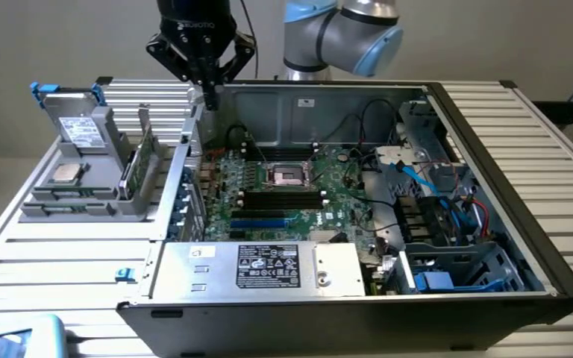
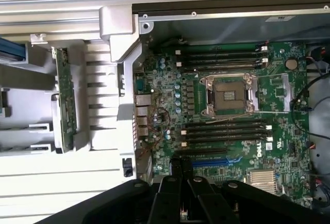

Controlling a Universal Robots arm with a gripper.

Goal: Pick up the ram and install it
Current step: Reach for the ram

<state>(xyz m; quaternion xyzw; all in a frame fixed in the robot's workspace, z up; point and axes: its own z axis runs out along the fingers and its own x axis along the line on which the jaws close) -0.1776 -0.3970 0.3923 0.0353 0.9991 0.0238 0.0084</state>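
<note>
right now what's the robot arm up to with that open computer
The arm's gripper hangs shut and empty over the back corner of the open computer case, on the exterior view's left. The ram is not in the grey holder beside the case: the green board on edge there is an expansion card. Some memory slots on the motherboard hold ram.

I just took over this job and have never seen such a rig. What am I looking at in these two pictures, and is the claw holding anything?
One robot arm carries a claw. The exterior view, from off the arm, shows an open computer case on a slatted table. The wrist view looks down from the arm onto the motherboard. An expansion card, a green board, stands on edge in a grey holder beside the case. The claw is shut, empty, above the case wall nearest the holder.
</note>
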